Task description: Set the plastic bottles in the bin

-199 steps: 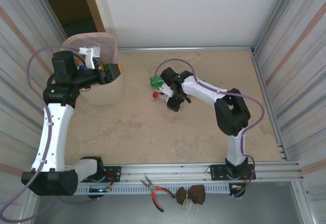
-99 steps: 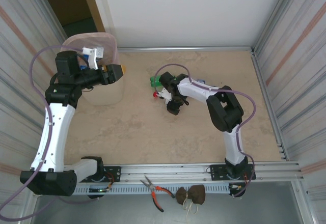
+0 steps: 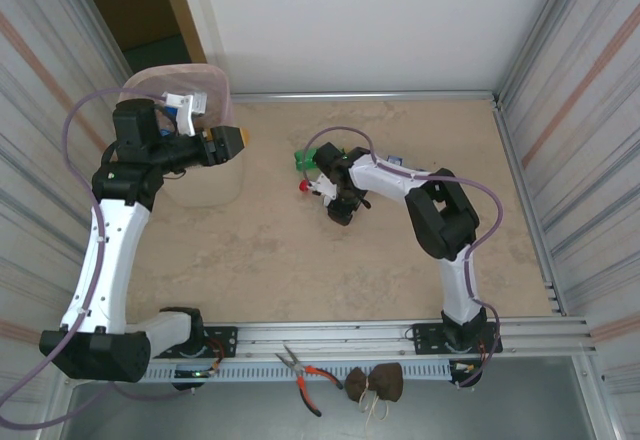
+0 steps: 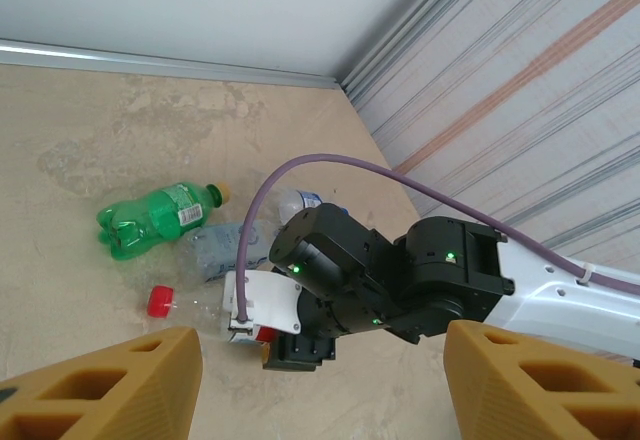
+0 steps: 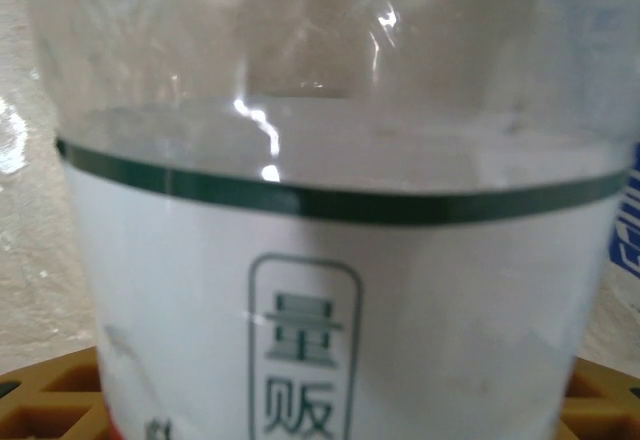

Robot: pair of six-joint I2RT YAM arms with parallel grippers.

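Mid-table, bottle cluster: the clear bottle point(image 5: 320, 290) with the red cap point(image 4: 160, 302) lies on its side, just beside the green bottle point(image 4: 150, 222).
Right gripper point(image 3: 330, 195): astride the clear bottle's white label; we cannot tell whether its pads are biting.
Left gripper point(image 3: 229, 140): spread wide, empty, beside the bin point(image 3: 205, 192).
Doing it well: we would squeeze at the label, lift straight up clear of the neighbours, then carry over the bin.

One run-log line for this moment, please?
left gripper: open, empty, by bin | right gripper: around clear bottle | green bottle: lying nearby
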